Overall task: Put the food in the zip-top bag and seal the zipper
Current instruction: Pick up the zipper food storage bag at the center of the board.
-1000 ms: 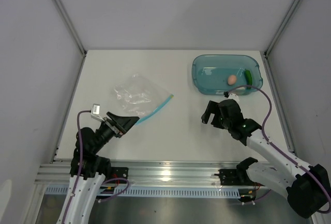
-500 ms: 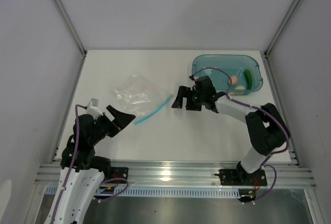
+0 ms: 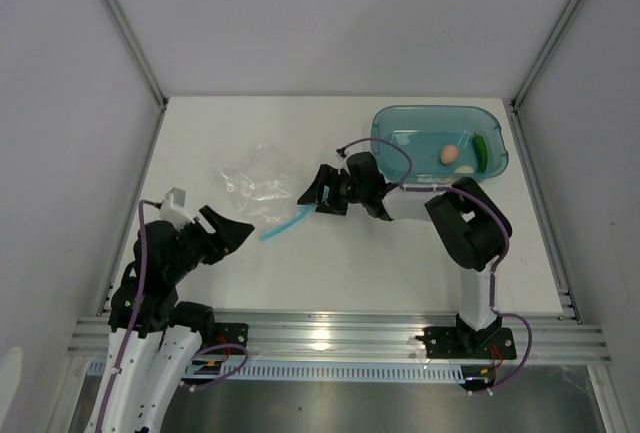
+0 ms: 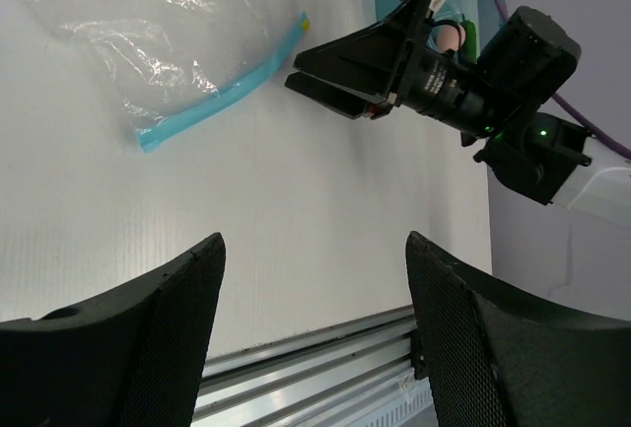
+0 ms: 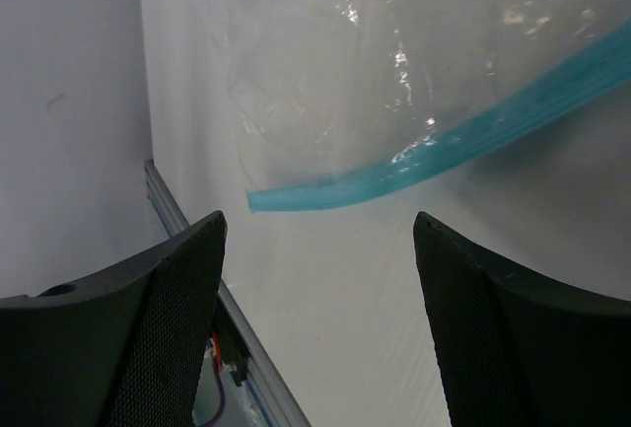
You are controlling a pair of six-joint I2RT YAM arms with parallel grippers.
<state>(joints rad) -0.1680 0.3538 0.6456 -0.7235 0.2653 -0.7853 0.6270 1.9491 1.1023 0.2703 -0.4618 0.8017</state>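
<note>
A clear, crinkly zip-top bag (image 3: pixel 258 175) lies flat on the white worktop (image 3: pixel 350 273), and everything else is placed from it. Its zipper (image 3: pixel 283 224) - a narrow light blue-teal strip - runs along the bag's near-right edge and looks pressed flat. The bag holds no food.

The right tool (image 3: pixel 312 191) hangs over the right end of that strip, its arm reaching in from the bag's right. Its wrist view shows its two black fingers (image 5: pixel 148 333) standing wide apart with nothing between them, and the strip and crinkled plastic lying beneath the gap. Whether a fingertip touches the bag, I cannot tell.

The left tool (image 3: pixel 232 236) sits near the bag's near-left corner, just off the lower end of the zipper and apart from it. Its jaws are also wide and empty - its own camera looks out between them across bare worktop toward the bag.

Well to the right of the bag, toward the back, stands a translucent teal-blue oval plastic tub (image 3: pixel 395 118). In it lie all three pieces of food: a peach-pink egg-shaped one (image 3: pixel 449 154), a slim dark green cucumber-like one (image 3: pixel 481 150) just right of it, and a smaller cream-white round one (image 3: pixel 465 168) against the tub's near wall.
</note>
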